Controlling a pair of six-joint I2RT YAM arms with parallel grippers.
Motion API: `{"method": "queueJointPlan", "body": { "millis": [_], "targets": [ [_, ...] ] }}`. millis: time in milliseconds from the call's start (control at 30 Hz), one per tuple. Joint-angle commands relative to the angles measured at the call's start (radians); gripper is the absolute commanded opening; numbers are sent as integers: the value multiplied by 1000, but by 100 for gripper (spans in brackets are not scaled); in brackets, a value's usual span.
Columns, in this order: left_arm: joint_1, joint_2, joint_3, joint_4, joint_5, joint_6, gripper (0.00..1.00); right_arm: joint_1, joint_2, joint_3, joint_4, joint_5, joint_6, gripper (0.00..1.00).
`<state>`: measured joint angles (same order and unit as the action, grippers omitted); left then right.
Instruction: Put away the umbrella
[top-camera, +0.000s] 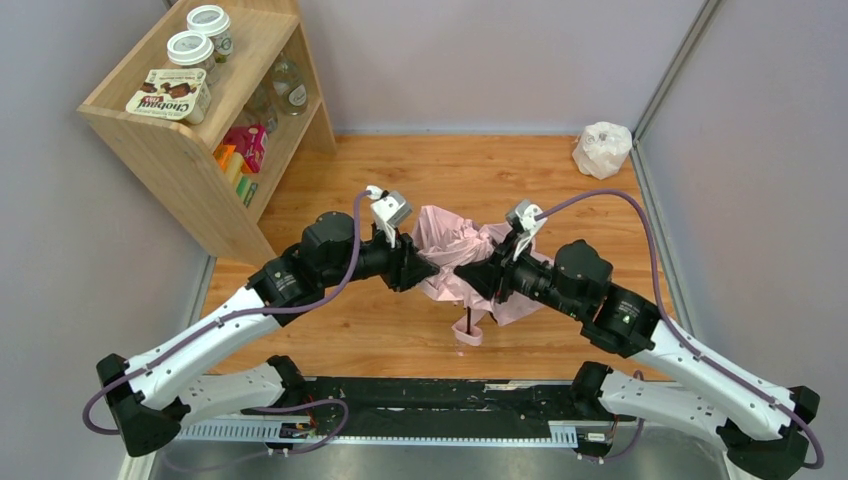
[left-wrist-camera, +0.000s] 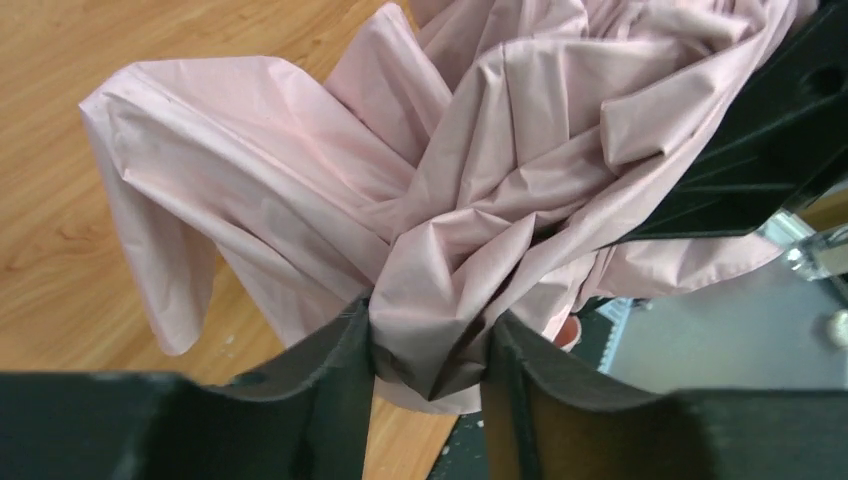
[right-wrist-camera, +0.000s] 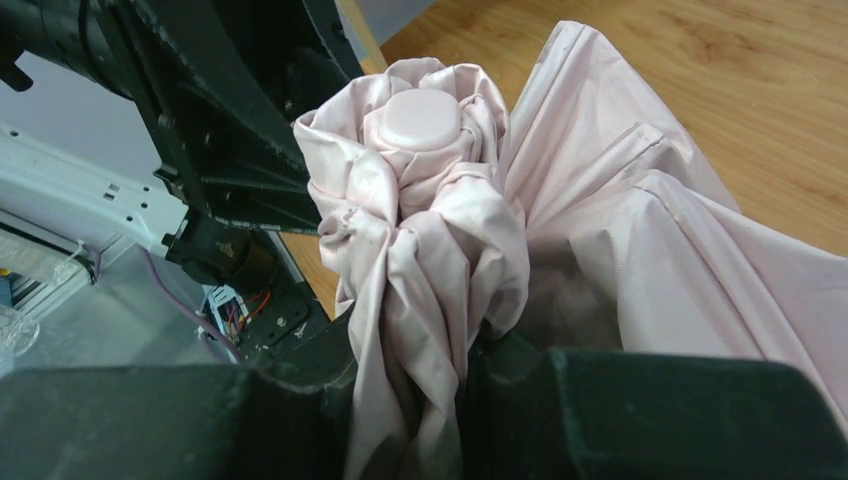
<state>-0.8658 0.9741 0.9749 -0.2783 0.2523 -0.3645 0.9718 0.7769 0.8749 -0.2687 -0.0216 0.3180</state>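
One crumpled umbrella; wooden table; grey walls around.

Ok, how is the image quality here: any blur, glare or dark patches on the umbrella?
Top external: even, soft light, sharp, no glare; the walls lean outward. Left wrist: the umbrella fabric is sharp and well lit, the jaws at the bottom edge dark and soft. Right wrist: the same, with the background at far left soft.
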Motion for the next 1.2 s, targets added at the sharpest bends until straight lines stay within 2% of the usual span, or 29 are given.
{"method": "queueJointPlan", "body": {
  "millis": [0, 33, 100, 233, 300, 333, 367, 400, 467, 500, 533, 600, 700, 733, 833, 900, 933, 1000, 1033, 1067, 1100, 1167],
  "targets": [
    [-4, -8, 31, -70, -34, 48, 34, -2, -88, 65, -15, -81, 9, 0],
    [-4, -14, 50, -120, -47, 56, 18, -5, -105, 64, -39, -86, 0, 0],
    [-4, -41, 51, -171, -77, 99, 0, -13, -143, 72, -96, -95, -26, 0],
    [-4, -122, 42, -241, -125, 136, 0, -22, -169, 105, -210, -146, -88, 0],
    [-4, -176, 38, -265, -177, 151, 0, -21, -179, 110, -234, -121, -97, 0],
    [-4, -193, 19, -259, -171, 153, 4, -21, -182, 107, -233, -121, -99, 0],
    [-2, -225, 10, -228, -150, 132, 17, -22, -177, 108, -221, -121, -96, 0],
    [-2, -239, -22, -201, -134, 115, 42, -22, -174, 110, -207, -121, -88, 0],
    [-4, -258, -62, -92, -56, 53, 59, -22, -159, 114, -187, -120, -76, 0],
    [-4, -253, -71, -66, -4, 9, 61, -21, -148, 121, -181, -110, -74, 0],
    [-4, -241, -91, -27, 13, -31, 68, -22, -133, 128, -173, -104, -74, 0],
    [-4, -223, -123, 48, 94, -71, 69, -22, -113, 139, -161, -113, -74, 0],
    [-4, -193, -157, 114, 126, -109, 69, -21, -99, 142, -139, -164, -79, 0],
    [-4, -181, -147, 91, 127, -96, 60, -22, -100, 142, -139, -175, -94, 0],
    [-4, -201, -81, -50, 26, -31, 21, -22, -145, 121, -173, -213, -190, 0],
    [-2, -267, -74, -94, -14, 16, 17, -22, -192, 72, -176, -210, -249, 0],
    [-4, -316, -73, -131, -69, 38, 18, -22, -214, 56, -182, -202, -266, 0],
    [-2, -385, -77, -171, -179, 42, 36, -21, -244, 20, -175, -230, -302, 0],
    [-2, -406, -85, -177, -227, 33, 56, -22, -254, 4, -172, -233, -312, 0],
    [-2, -420, -87, -180, -296, 6, 62, -22, -258, -5, -168, -232, -312, 0],
    [-2, -417, -81, -183, -330, -5, 69, -22, -261, -17, -161, -235, -350, 0],
    [-2, -370, -62, -182, -363, -25, 71, -21, -268, -25, -147, -244, -356, 0]
  ]
}}
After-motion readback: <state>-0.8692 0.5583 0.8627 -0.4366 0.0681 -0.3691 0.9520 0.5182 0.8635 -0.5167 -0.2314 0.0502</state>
